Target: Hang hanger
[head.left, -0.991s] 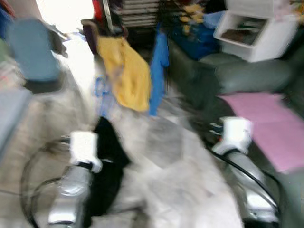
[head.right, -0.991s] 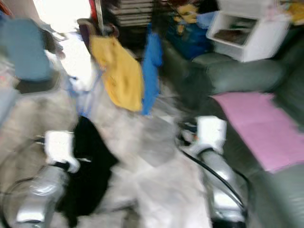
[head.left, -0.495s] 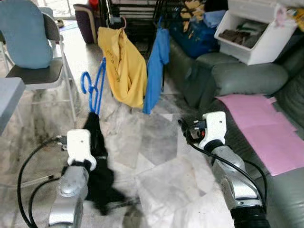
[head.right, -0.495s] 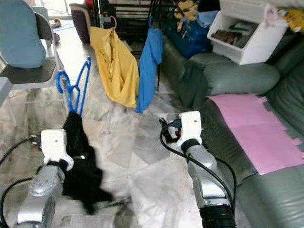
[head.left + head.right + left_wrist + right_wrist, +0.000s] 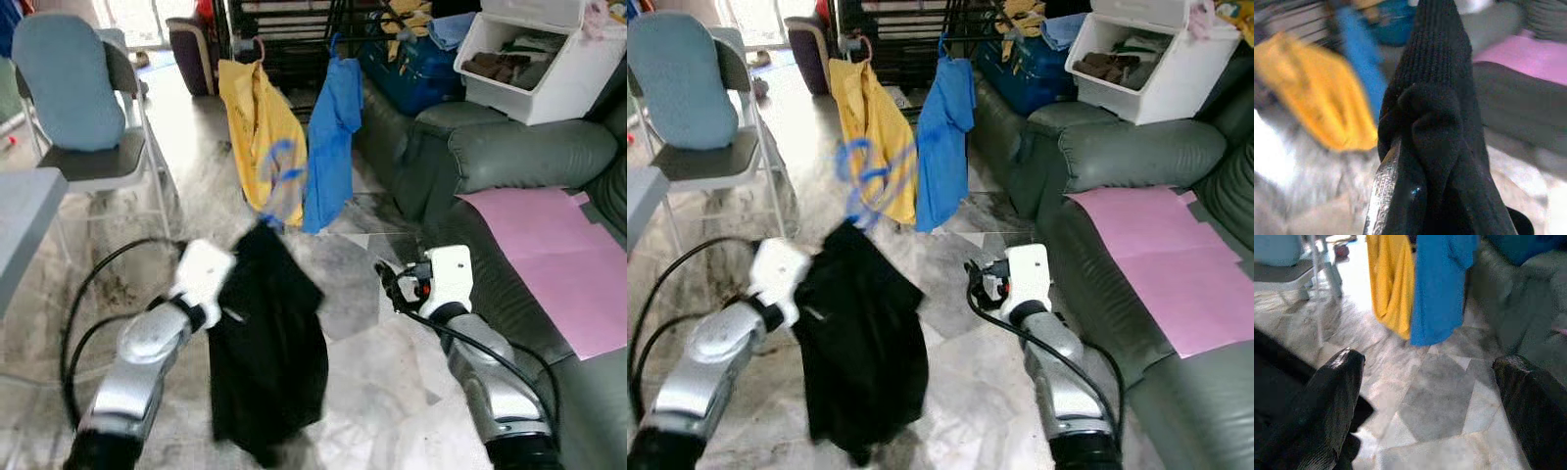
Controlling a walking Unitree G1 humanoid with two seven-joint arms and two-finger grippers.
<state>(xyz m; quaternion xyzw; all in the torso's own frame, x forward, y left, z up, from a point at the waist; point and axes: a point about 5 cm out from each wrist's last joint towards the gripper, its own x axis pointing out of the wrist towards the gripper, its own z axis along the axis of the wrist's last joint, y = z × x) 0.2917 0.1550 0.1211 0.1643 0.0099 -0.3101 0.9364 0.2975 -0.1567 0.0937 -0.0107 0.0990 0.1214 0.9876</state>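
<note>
My left gripper point(image 5: 1400, 161) is clamped on the black garment point(image 5: 269, 352); in my left wrist view the knit cloth bunches right over my fingers, so the grip is tight on fabric. The garment dangles from my raised left arm over the marble floor point(image 5: 362, 294), its hem hanging low. Poking out of its top is the blue hanger point(image 5: 862, 181), blurred, so I can only say its hook looks to be up in front of the yellow shirt point(image 5: 877, 132) — touching it or not, I can't tell.

The yellow shirt hangs on the dark rack point(image 5: 892, 29) at the far side of the floor, and a blue shirt point(image 5: 945, 137) hangs just beside it, toward my right.

My right gripper point(image 5: 1430, 411) is spread wide, both fingers point(image 5: 1327, 401) apart with bare floor between them, nothing held. It hovers well above the floor, near the front edge of the green sofa point(image 5: 529, 157).

A pink sheet point(image 5: 549, 255) lies on the sofa seat. A white bin point(image 5: 549, 59) sits on the sofa's arm. A chair point(image 5: 88, 162) with a blue cushion stands at my left.
</note>
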